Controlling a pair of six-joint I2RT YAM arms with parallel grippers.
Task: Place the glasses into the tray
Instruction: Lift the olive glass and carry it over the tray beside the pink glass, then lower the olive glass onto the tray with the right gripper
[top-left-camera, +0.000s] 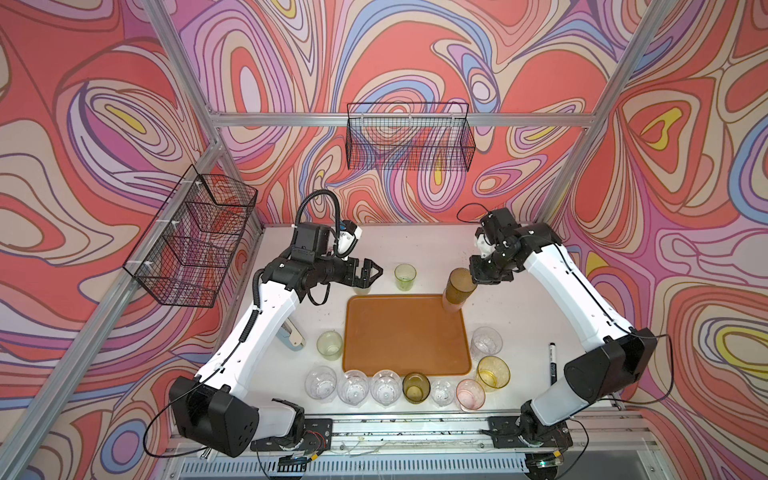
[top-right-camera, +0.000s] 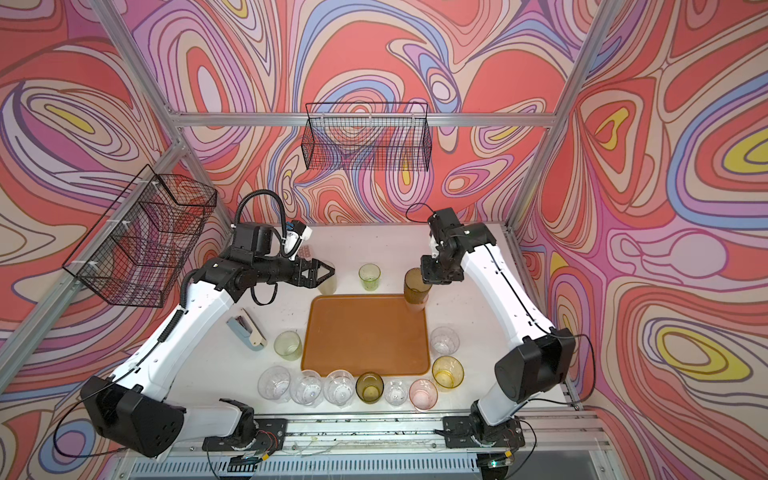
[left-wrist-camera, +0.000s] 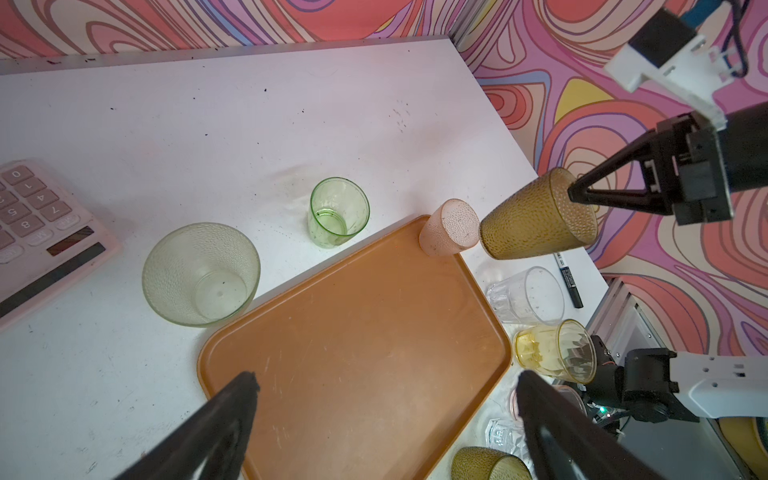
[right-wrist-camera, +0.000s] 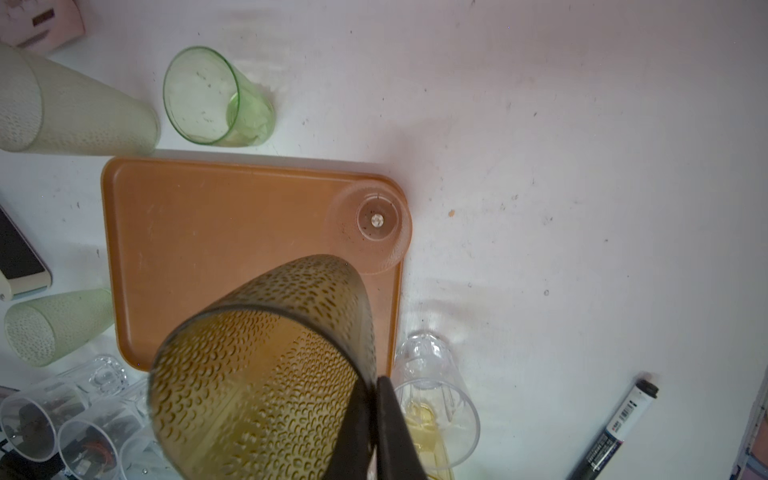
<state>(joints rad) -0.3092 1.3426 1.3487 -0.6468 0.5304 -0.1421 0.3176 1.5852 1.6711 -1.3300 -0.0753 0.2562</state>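
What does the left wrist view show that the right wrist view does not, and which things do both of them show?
Only the left wrist view shows the calculator keys, the open left gripper and the right gripper from outside, pinching the brown glass by its rim. Only the right wrist view looks down into the pink glass in the tray's corner. Both show the tray, the bright green glass and the marker.
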